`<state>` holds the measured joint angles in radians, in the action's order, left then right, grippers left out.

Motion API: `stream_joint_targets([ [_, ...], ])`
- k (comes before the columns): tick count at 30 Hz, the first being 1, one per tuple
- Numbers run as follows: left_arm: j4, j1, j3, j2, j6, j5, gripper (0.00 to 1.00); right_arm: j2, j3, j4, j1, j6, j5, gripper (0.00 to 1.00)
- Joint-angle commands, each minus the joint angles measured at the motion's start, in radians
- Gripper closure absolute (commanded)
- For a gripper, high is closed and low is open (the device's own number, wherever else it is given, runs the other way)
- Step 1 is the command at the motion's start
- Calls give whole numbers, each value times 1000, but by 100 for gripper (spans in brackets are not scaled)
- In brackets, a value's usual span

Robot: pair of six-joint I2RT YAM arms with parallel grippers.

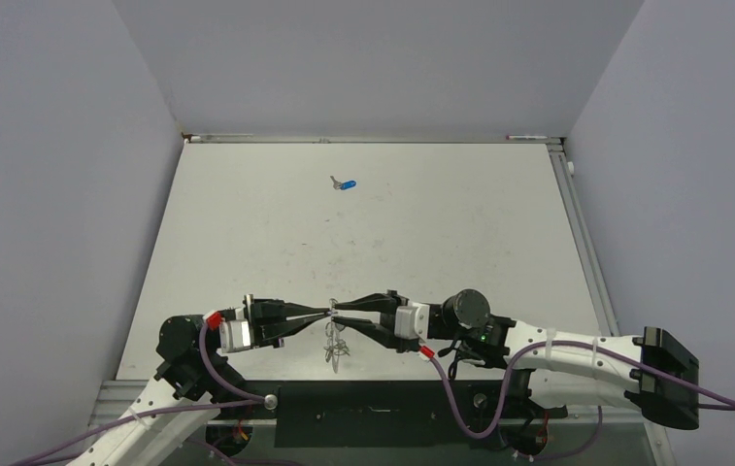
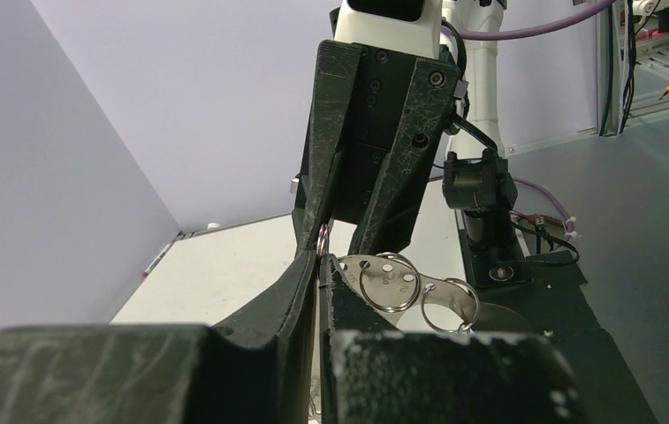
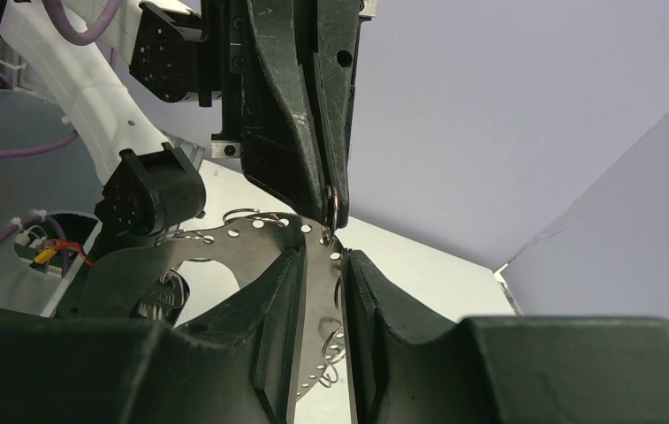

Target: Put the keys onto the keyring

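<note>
The blue-capped key [image 1: 346, 183] lies alone on the table far from both arms. The green key is not in view. My left gripper [image 1: 325, 313] and right gripper [image 1: 340, 311] meet tip to tip above the near table edge. The keyring [image 1: 336, 351] hangs below them as a bunch of thin silvery rings and a flat perforated strip. In the left wrist view my left gripper [image 2: 323, 261] is shut on a small ring of the keyring [image 2: 390, 281]. In the right wrist view my right gripper [image 3: 323, 258] is still part open around the strip of the keyring [image 3: 224, 237].
A dark key head [image 3: 161, 300] hangs from the bunch; I cannot tell its colour. The white table [image 1: 421, 243] is walled by grey panels on three sides. A black base plate [image 1: 373, 413] runs along the near edge.
</note>
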<state>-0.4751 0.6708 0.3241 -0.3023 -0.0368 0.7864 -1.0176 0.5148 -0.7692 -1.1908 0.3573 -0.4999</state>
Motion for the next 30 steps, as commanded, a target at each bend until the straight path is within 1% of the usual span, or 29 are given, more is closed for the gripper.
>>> stream_joint_targets([
  [1,-41,-7,4,-3,8,5,100,-6,50,-58,7,-12,-36,77],
  [13,-13,-8,6,2,25,3,100,-16,67,-54,7,-26,-45,79],
  [21,-13,-8,6,5,25,3,100,-32,75,-51,7,-24,-51,87],
  [27,-14,-10,6,4,27,2,100,-45,84,-72,7,-38,-54,87],
  [30,-15,-13,4,6,27,3,100,-55,93,-76,5,-47,-56,85],
])
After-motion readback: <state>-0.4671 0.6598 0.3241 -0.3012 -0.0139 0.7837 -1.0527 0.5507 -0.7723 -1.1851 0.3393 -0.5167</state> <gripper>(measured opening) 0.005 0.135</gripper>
